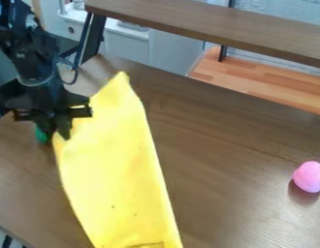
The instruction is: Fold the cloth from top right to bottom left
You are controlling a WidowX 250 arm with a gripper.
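At the left I see the arm hanging down, its claw [57, 133] at the upper part of the cloth's left edge; I can't tell whether it's open, closed or gripping the yellow cloth [120, 169]. Right by it is a green thing [40, 134], partly hidden behind the claw, close to that same edge. The cloth lies long and narrow down the left half of the table, from a pointed top corner to the bottom of the view. Over at the far right, well apart from the cloth, there's a pink ball [310, 177] with its shadow just below.

The table [221, 145] is dark brown wood, with a soft shine towards the lower right. Beyond it, from the left, are a black leg [93, 38], pale cabinets [127, 41], a raised brown shelf [208, 26] and a lighter wooden top [253, 87].
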